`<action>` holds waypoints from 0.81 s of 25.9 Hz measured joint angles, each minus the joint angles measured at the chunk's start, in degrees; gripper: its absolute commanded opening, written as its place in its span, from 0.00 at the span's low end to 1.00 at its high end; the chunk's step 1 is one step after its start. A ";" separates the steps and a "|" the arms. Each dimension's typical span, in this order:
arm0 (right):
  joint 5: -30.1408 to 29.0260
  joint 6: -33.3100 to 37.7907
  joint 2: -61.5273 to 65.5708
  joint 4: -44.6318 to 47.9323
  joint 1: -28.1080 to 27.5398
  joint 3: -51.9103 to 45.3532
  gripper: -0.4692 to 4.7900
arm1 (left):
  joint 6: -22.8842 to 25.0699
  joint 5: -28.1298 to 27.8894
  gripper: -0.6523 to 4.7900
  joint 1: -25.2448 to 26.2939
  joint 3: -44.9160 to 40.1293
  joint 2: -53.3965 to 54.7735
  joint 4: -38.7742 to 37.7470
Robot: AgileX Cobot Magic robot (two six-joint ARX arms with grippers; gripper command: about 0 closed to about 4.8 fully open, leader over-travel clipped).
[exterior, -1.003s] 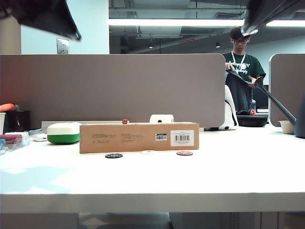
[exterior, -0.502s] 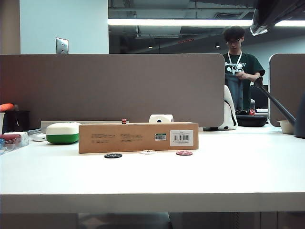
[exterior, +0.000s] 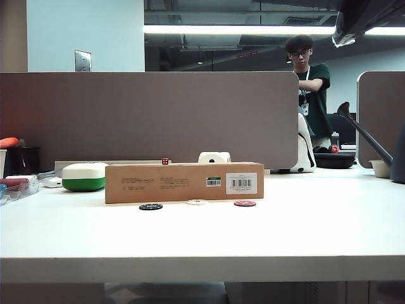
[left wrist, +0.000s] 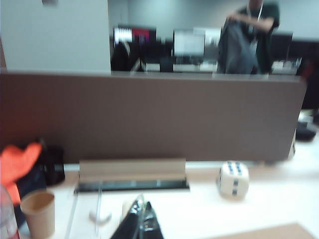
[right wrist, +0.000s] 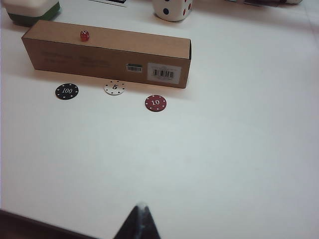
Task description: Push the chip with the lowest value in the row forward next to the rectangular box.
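I had both hands raised well clear of the white surface [exterior: 304,234]. The right hand [right wrist: 139,221] showed only as a dark tip at the near edge of its wrist view, fingers pressed together with nothing between them, hanging over the near part of the surface. The left hand [left wrist: 141,224] showed likewise as a dark closed tip, empty, facing the grey partition [left wrist: 149,117] at the far side.

The rectangular box [right wrist: 107,52] lay lengthwise across the surface, barcode label on its near face toward the right end. A small red die [right wrist: 84,36] sat on its top near the left end.

Three chips lay in a rough row on the near side of the box. The white chip [right wrist: 114,87], marked 5, sat in the middle, just beside the box's near face and farther forward than its neighbours; whether it touched I could not tell. The black chip [right wrist: 67,91] marked 100 lay to its left, the red chip [right wrist: 155,103] marked 10 to its right.

A white-and-green case [exterior: 84,176] stood off the box's left end, and a large white die [right wrist: 173,9] behind the box.
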 measured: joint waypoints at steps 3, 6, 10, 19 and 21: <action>0.00 0.00 0.00 0.02 0.00 0.00 0.08 | -0.02 0.00 0.11 0.22 0.00 -5.22 0.09; 0.00 0.00 0.00 0.00 0.00 0.00 0.08 | 3.72 -1.14 0.11 2.08 0.00 -9.46 -0.02; 0.00 0.00 0.00 0.02 0.00 0.00 0.08 | 6.01 -6.82 0.11 4.79 0.20 -12.28 -6.93; 0.00 0.00 0.00 -0.02 -0.02 0.00 0.08 | 2.43 2.78 0.11 8.63 -15.76 -13.44 -15.34; 0.02 0.00 0.00 -0.04 -0.04 0.00 0.08 | 2.12 7.23 0.11 8.63 -21.03 -14.27 -10.82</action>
